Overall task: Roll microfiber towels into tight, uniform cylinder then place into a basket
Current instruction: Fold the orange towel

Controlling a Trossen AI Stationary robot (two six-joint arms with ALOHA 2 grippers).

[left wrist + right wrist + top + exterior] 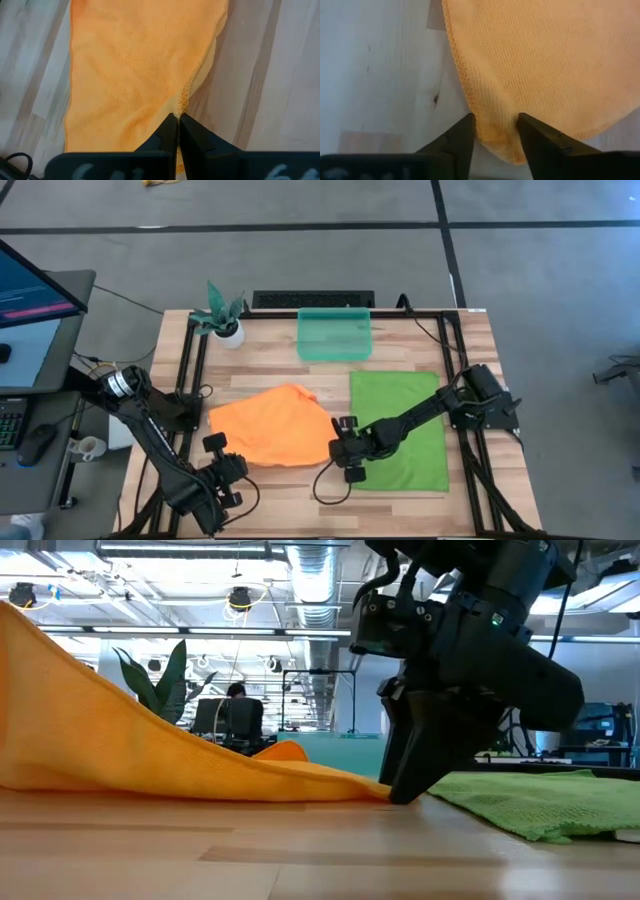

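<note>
The orange towel (270,427) lies mid-table, spread but rumpled. Its near left corner is raised, and its near right corner (370,790) lies on the wood. My left gripper (224,467) is shut on the raised corner. My right gripper (347,455) points down with its fingers open, astride the near right corner (496,135). The green towel (398,430) lies flat to the right of the orange one. The teal basket (334,333) stands at the far edge, with nothing showing in it. My left gripper pinches the orange towel's hemmed edge (183,102) at the near left corner between its two fingers. The cloth slopes down from the held corner (20,635) to the table, and its far part rests on the wood. My right gripper's open fingers (462,137) reach down to the table on either side of the near right corner, with cloth between them. I cannot tell whether they press it.
A small plant in a white pot (224,320) stands at the far left, beside the basket. Black frame rails (196,360) run along both sides of the wooden table (270,380). A monitor (30,300) stands off the table's left edge.
</note>
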